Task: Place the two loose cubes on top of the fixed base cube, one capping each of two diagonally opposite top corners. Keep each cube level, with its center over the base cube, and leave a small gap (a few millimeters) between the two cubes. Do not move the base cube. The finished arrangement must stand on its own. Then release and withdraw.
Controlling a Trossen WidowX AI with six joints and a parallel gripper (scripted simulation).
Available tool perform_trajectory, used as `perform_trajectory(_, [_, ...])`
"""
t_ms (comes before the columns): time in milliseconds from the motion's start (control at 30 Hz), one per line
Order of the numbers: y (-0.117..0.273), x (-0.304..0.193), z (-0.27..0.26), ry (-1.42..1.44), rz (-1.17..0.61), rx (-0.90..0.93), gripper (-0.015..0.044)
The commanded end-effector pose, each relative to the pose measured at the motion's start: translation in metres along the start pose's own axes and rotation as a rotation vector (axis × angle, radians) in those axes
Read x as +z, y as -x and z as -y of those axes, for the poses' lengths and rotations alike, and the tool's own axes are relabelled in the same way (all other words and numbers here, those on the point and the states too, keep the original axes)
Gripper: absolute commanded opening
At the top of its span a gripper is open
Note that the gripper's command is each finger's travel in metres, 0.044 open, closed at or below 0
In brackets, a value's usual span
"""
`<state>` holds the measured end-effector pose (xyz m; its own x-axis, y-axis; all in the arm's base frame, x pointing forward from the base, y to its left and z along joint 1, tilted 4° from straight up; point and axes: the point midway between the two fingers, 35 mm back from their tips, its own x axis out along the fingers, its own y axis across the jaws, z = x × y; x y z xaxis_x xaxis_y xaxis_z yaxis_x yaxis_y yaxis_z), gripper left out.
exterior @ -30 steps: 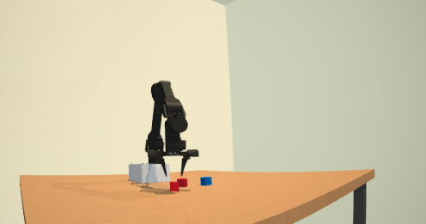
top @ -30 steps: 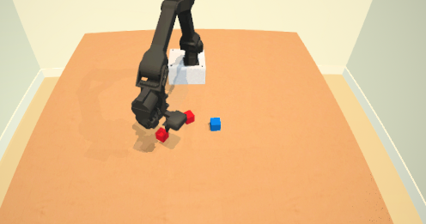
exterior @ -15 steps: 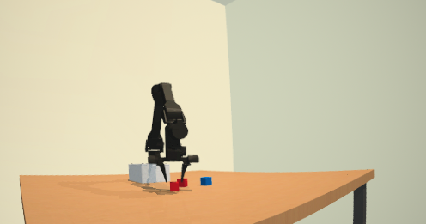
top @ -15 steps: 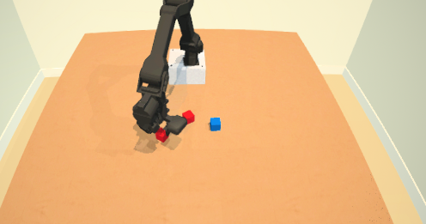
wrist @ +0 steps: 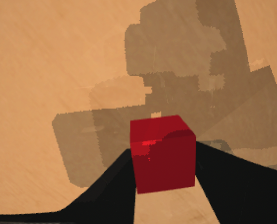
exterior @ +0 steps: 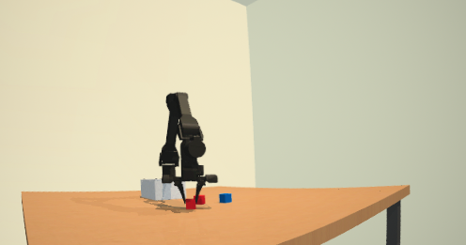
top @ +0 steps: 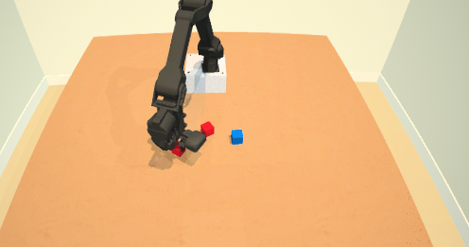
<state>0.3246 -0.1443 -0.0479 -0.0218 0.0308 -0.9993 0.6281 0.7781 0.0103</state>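
Note:
A red cube [top: 178, 150] [exterior: 190, 205] [wrist: 165, 162] stands on the table at the front left of the three cubes. My gripper [top: 179, 149] [exterior: 191, 201] [wrist: 161, 151] points down and is shut on this cube, with one finger against each side. The cube appears to rest on the table. The second red cube [top: 207, 129] [exterior: 201, 199] stands on the table behind and to the right of the gripper in the top view. The blue cube [top: 236, 137] [exterior: 225, 198], seemingly the base cube, stands farther right with nothing on top. The fingers partly hide the gripped cube in the top view.
The arm's white base block [top: 206, 82] [exterior: 151, 189] stands at the back of the table [top: 284, 185] [exterior: 291, 207]. The gripper's wide body hangs close to the second red cube in the top view. The arm's shadow falls around the gripped cube.

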Motion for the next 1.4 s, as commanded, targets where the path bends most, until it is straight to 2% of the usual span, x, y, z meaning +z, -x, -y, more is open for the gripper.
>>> perform_trajectory(0, [-0.001, 0.000, -0.001, -0.003, -0.001, 0.005, 0.0105])
perform_trajectory(1200, [0.104, 0.001, 0.000, -0.003, 0.000, 0.004, 0.0105])
perform_trajectory(1367, [0.109, 0.000, 0.000, -0.002, 0.000, 0.004, 0.0105])
